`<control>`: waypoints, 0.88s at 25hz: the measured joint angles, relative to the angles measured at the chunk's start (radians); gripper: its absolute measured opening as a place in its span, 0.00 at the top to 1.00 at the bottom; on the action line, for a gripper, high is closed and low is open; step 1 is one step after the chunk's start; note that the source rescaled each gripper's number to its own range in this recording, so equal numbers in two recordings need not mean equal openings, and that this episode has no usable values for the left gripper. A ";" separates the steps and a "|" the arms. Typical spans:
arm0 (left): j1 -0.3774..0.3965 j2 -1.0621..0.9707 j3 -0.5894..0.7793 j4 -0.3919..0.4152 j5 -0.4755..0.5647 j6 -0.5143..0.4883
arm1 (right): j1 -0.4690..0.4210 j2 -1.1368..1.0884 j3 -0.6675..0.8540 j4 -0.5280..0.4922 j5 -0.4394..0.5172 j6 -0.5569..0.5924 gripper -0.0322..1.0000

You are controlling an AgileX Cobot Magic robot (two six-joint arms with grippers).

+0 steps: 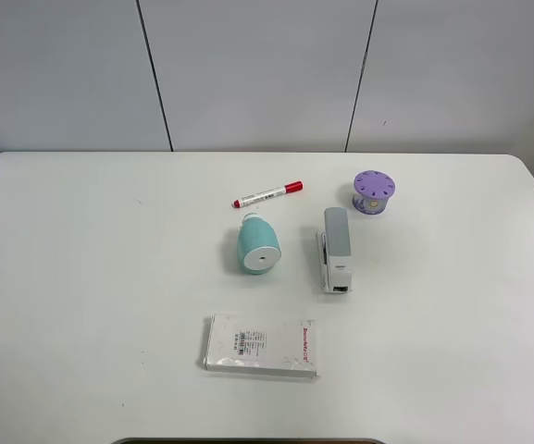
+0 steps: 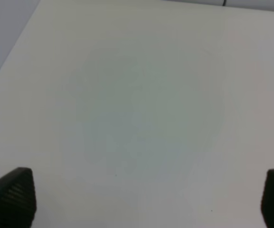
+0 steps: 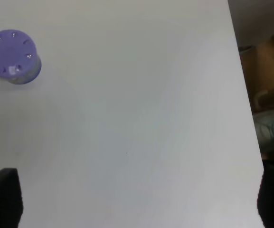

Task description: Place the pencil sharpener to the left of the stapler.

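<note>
the white surface (image 1: 81,277) is broad, matte and smooth. on it, nearest the front edge, lies a flat white rectangular packet (image 1: 262,344) with print. the stapler (image 1: 336,248) is long, narrow, pale grey and white, lying lengthwise toward the front. the pencil sharpener (image 1: 258,245) is a rounded teal plastic barrel on its side, flat white face toward the camera, already just left of the stapler with a clear gap between them. behind sit a purple round disc with holes (image 1: 375,191) and a slim red-capped marker (image 1: 267,194).

the left claw (image 2: 146,199) is released, fingers wide over bare surface; the right claw (image 3: 137,199) is likewise spread, grasping nothing (neither arm shows in the high view).

risk, as i judge it: the barrel shape could roll if nudged, drifting into the stapler or marker; smooth plastic may slip in a poor pinch
</note>
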 joint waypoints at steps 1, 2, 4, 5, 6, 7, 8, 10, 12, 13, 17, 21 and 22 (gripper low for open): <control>0.000 0.000 0.000 0.000 0.000 0.000 | 0.003 -0.024 0.018 0.003 -0.006 -0.005 0.00; 0.000 0.000 0.000 0.000 0.000 0.000 | 0.012 -0.053 0.033 0.004 -0.014 -0.007 0.00; 0.000 0.000 0.000 0.000 0.000 0.000 | 0.032 -0.111 0.064 0.009 -0.024 -0.010 0.00; 0.000 0.000 0.000 0.000 0.000 0.000 | 0.042 -0.133 0.075 0.011 -0.025 -0.014 0.00; 0.000 0.000 0.000 0.000 0.000 0.000 | 0.057 -0.159 0.087 0.012 -0.025 -0.016 0.00; 0.000 0.000 0.000 0.000 0.000 0.000 | 0.073 -0.183 0.097 0.013 -0.025 -0.017 0.00; 0.000 0.000 0.000 0.000 0.000 0.000 | 0.090 -0.201 0.107 0.012 -0.024 -0.018 0.00; 0.000 0.000 0.000 0.000 0.000 0.000 | 0.116 -0.247 0.129 0.010 -0.025 -0.023 0.00; 0.000 0.000 0.000 0.000 0.000 0.000 | 0.126 -0.292 0.160 0.006 -0.043 -0.024 0.00; 0.000 0.000 0.000 0.000 0.000 0.000 | 0.128 -0.320 0.179 0.002 -0.053 -0.024 0.00; 0.000 0.000 0.000 0.000 0.000 0.000 | 0.128 -0.429 0.251 -0.016 -0.094 -0.024 0.00; 0.000 0.000 0.000 0.000 0.000 0.000 | 0.128 -0.520 0.309 -0.035 -0.100 -0.025 0.00; 0.000 0.000 0.000 0.000 0.000 0.000 | 0.128 -0.537 0.323 -0.035 -0.099 -0.022 0.00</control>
